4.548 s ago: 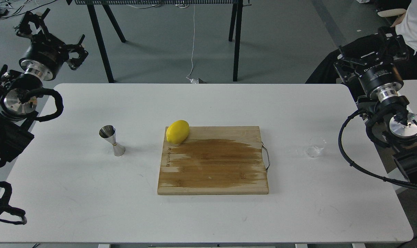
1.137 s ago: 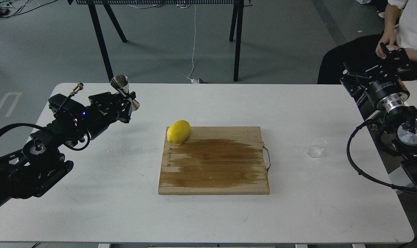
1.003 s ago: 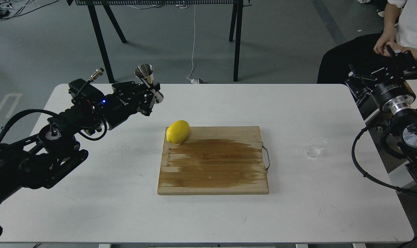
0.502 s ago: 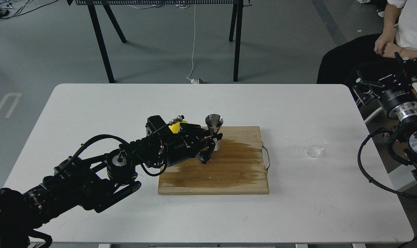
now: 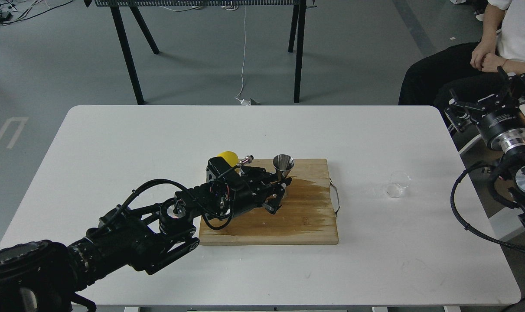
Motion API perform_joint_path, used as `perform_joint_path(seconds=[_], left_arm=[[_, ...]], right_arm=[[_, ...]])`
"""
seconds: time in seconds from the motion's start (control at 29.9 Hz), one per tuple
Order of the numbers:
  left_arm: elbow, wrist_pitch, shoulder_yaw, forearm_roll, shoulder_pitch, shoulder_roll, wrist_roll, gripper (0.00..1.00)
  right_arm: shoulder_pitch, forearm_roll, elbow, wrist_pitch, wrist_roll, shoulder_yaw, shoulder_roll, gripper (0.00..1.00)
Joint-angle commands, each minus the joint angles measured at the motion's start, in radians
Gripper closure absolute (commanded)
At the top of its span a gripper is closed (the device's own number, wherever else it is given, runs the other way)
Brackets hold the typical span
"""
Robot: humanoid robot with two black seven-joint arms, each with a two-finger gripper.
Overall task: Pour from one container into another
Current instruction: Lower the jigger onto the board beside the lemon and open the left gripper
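Note:
The steel jigger [image 5: 283, 164] stands upright over the far part of the wooden cutting board [image 5: 305, 219]. My left gripper [image 5: 280, 185] is shut on the jigger's waist, and its fingers hide the lower cone. I cannot tell whether the jigger's base touches the board. The tiny clear cup [image 5: 396, 184] sits on the white table [image 5: 375, 260] to the right of the board, untouched. Far off at the table's right edge, my right gripper [image 5: 485, 95] hangs open and holds nothing.
A yellow lemon [image 5: 226, 156] lies at the board's far left corner, mostly hidden behind my left wrist. The board has a metal handle [image 5: 336, 198] on its right side. A seated person [image 5: 500, 43] is at the top right, close to my right arm.
My left arm took the jigger from the left of the table, lifted it and carried it right over the board. In the last half second it moved slightly right and lower. The cup has not moved.

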State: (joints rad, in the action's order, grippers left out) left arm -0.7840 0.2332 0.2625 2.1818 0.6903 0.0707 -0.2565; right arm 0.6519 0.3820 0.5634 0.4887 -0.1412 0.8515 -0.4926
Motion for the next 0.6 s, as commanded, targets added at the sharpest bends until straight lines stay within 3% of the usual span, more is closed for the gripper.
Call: perform_joint_path(seconds=[0.0, 0.37, 0.5, 0.57], left_arm=[[0.002, 0.0, 0.001, 0.0, -0.002, 0.0, 0.002, 0.75], [0.009, 0.0, 0.001, 0.0, -0.002, -0.005, 0.008, 0.75], [0.009, 0.0, 0.001, 0.0, -0.002, -0.005, 0.014, 0.61], [0.009, 0.0, 0.001, 0.0, -0.002, -0.005, 0.016, 0.59]], right_arm=[[0.0, 0.0, 0.001, 0.0, 0.0, 0.0, 0.0, 0.0], [-0.012, 0.0, 0.001, 0.0, 0.0, 0.0, 0.006, 0.0], [-0.012, 0.0, 0.0, 0.0, 0.0, 0.0, 0.006, 0.0], [-0.012, 0.0, 0.001, 0.0, 0.0, 0.0, 0.006, 0.0]])
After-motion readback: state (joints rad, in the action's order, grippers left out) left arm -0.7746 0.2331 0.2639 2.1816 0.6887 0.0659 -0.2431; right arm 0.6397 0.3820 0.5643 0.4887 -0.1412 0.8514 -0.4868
